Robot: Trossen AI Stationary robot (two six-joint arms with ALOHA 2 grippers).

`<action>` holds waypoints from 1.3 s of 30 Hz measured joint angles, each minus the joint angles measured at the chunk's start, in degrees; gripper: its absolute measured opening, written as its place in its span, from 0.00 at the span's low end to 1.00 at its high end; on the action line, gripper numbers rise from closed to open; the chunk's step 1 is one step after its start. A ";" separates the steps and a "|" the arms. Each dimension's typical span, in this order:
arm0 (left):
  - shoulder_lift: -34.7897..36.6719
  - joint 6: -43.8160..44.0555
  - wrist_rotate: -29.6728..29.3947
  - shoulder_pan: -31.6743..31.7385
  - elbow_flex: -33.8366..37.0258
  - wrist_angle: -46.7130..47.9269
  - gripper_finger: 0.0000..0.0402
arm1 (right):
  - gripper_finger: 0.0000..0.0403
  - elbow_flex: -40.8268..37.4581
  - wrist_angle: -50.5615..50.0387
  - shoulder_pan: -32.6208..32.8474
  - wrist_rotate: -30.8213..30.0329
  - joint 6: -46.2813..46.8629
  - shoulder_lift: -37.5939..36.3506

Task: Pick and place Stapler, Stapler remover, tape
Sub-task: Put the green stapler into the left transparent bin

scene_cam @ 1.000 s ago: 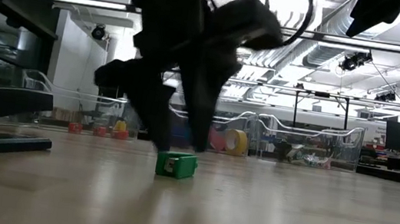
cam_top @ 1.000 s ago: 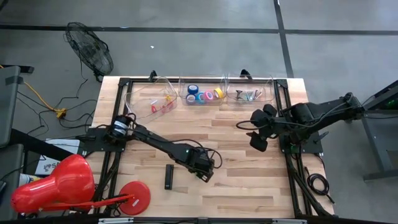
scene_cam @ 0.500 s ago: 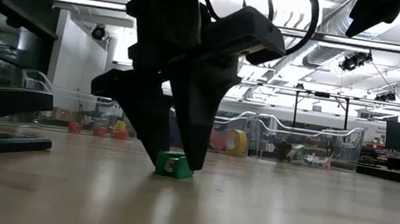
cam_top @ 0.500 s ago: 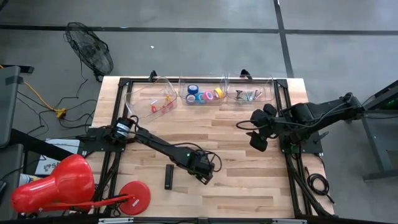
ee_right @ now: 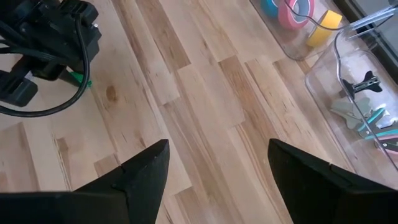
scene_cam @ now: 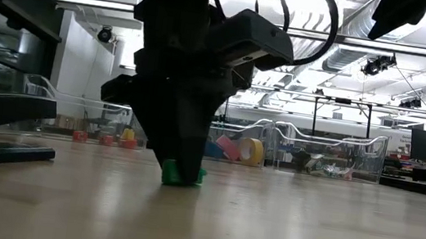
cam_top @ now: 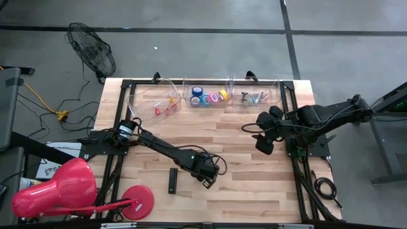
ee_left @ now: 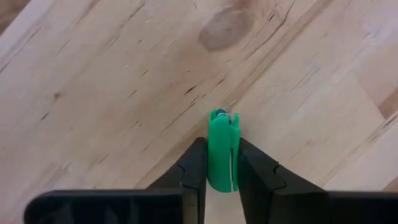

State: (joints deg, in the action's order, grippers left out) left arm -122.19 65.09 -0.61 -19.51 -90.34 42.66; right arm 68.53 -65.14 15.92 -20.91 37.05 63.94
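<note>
From above, the left tool (cam_top: 206,180) sits low over the pale, planked wooden counter (cam_top: 248,197), with a slim black stapler (cam_top: 172,180) lying flat just beside it. Well beyond it, at the counter's far edge, three clear plastic bins stand in a row; the middle bin (cam_top: 208,95) holds the tape (cam_top: 210,97), small rings in blue, pink, purple and yellow. The right tool (cam_top: 263,141) hangs near the counter's right side.

At counter level, the left tool's dark fingers (scene_cam: 181,144) taper down to a small green staple remover (scene_cam: 181,174) resting on the glossy wood.

The left wrist view shows the smooth green plastic piece (ee_left: 222,149) (rounded at its tip) pinched edge-on between the two black fingers, against knotted wood grain.

In the right wrist view, the right tool's fingers (ee_right: 143,174) stand spread apart over bare planks, with nothing between them.
</note>
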 joint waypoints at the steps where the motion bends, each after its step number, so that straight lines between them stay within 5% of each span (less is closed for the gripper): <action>1: 0.09 -0.45 -0.01 0.00 0.04 0.04 0.13 | 0.65 0.00 0.00 0.00 0.00 0.01 0.00; 10: 5.90 -0.83 -2.56 1.27 0.32 10.99 0.13 | 0.65 0.00 -0.35 0.00 -0.20 -0.30 0.00; 20: 15.81 -3.62 -13.64 7.89 0.19 28.84 0.13 | 0.65 0.00 -0.17 -0.04 -0.97 -1.04 0.00; 29: 22.51 -10.27 -22.93 18.94 0.15 39.15 0.13 | 0.65 0.00 -0.02 -0.04 -2.57 0.30 0.00; 39: 23.02 -27.50 -26.11 36.54 0.13 36.28 0.13 | 0.65 0.00 0.02 -0.17 -5.91 3.10 0.00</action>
State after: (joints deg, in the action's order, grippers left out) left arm -99.18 37.59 -26.71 17.03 -90.21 78.95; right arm 68.53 -65.12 15.75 -26.82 40.15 63.94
